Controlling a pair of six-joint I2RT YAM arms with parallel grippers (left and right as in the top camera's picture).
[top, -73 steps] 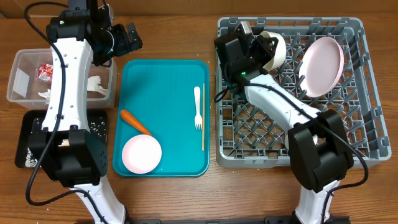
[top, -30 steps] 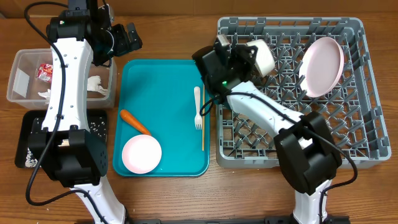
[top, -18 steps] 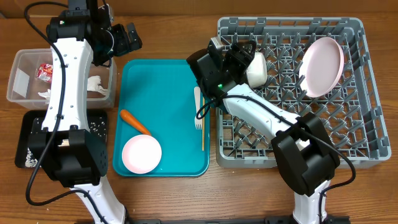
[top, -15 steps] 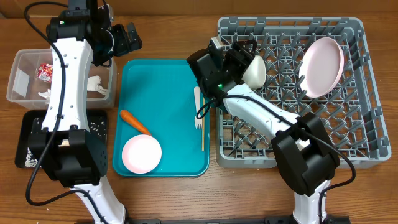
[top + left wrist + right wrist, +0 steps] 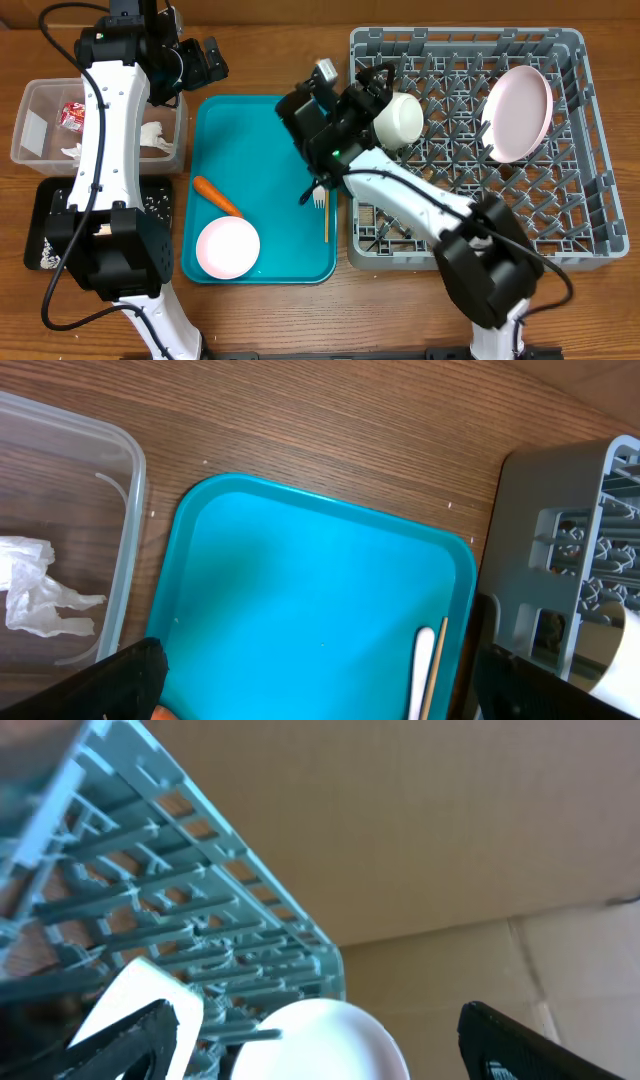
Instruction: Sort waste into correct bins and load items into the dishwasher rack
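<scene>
Right end effector [image 5: 370,100] released, apparently clear of cup [image 5: 399,118]; fork [image 5: 319,197] lies near-left of it, long axis near-far; right arm nearer.

**Robot body.** The left arm [image 5: 100,120] and the right arm [image 5: 400,190] are of like build. Each has smooth, rounded white link casings joined by bulky black joint housings [image 5: 110,255], and thin black cables [image 5: 573,283] loop free of the shells beside the upper links and near the bases. A small green indicator light [image 5: 338,153] glows on the black wrist block of the right arm, and in both wrist views the fingers [image 5: 125,680] [image 5: 130,1040] appear as matt black, blunt-edged wedges.
</scene>
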